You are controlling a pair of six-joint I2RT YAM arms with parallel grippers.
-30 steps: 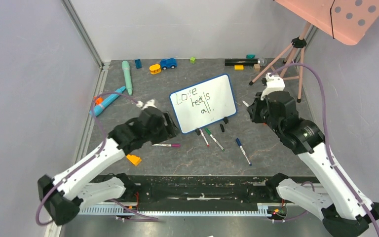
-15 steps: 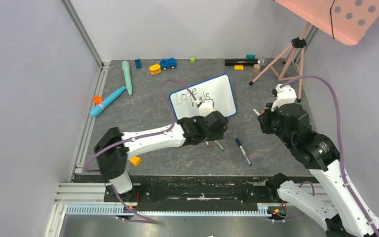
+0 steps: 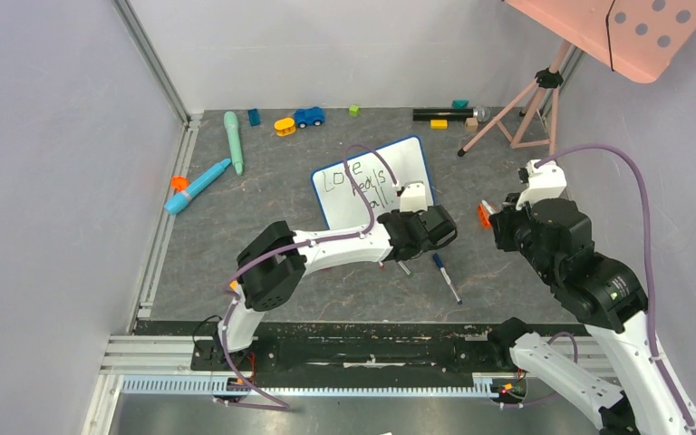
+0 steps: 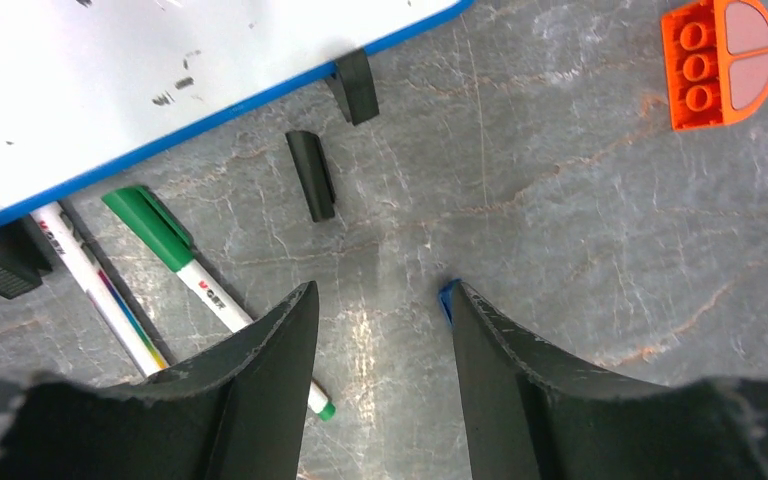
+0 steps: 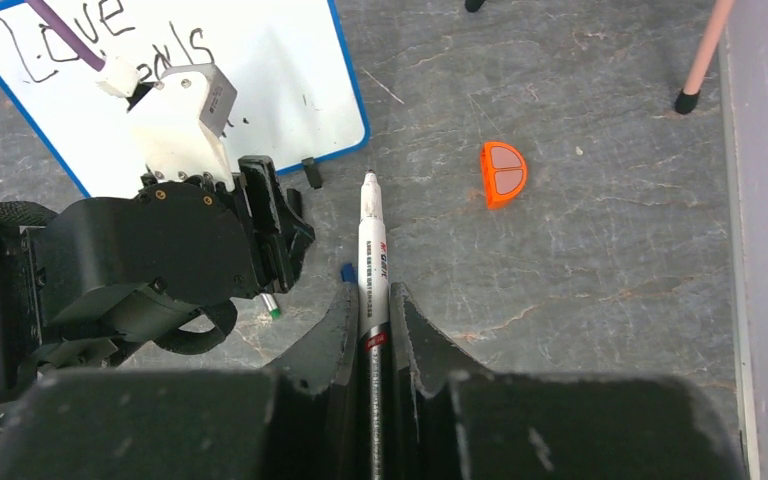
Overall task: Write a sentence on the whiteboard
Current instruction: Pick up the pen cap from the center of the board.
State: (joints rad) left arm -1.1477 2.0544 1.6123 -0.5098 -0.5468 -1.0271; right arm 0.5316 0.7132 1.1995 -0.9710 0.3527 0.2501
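1. whiteboard (image 3: 410, 161): white face, thin blue frame. Set mid-bench, skewed, right end farther from the arm bases than the left. Two black feet along the near edge, resting on the grey marbled bench (image 3: 263, 208).
2. sentence (image 3: 352, 179): dark marker handwriting on the whiteboard, in staggered lines. "Love" and "heals" legible. Third line partly hidden behind the left arm's wrist and cable.
3. left gripper (image 4: 380, 295): reached across the bench to just off the whiteboard's near right corner. Jaws released and parted, only bare bench between them, nothing grasped.
4. right gripper (image 5: 370, 300): right of the whiteboard and apart from it. Jaws clenched on a white-barrelled marker (image 5: 370, 240), barrel running straight out between the fingers, tip aimed toward the gap between the board's corner and the orange brick.
5. green-capped marker (image 4: 160, 232): loose on the bench just below the whiteboard's near edge. Alongside it a second white marker (image 4: 90, 275). Lower end of the second hidden behind the left gripper's finger in the wrist view.
6. black cap (image 4: 312, 175): loose on the bench, just beside the board's right foot (image 4: 355, 85).
7. blue-capped marker (image 3: 446, 276): flat on the bench on the near side of the left gripper, cap end close to its jaws.
8. orange brick (image 5: 503, 172): half-round, right of the whiteboard, clear of the frame, near the right gripper.
9. Far edge of bench, well apart from the board: teal pen-shaped item (image 3: 232, 140), yellow brick (image 3: 285, 126), blue toy car (image 3: 308, 116), black tube (image 3: 444, 114), pink tripod (image 3: 526, 104).
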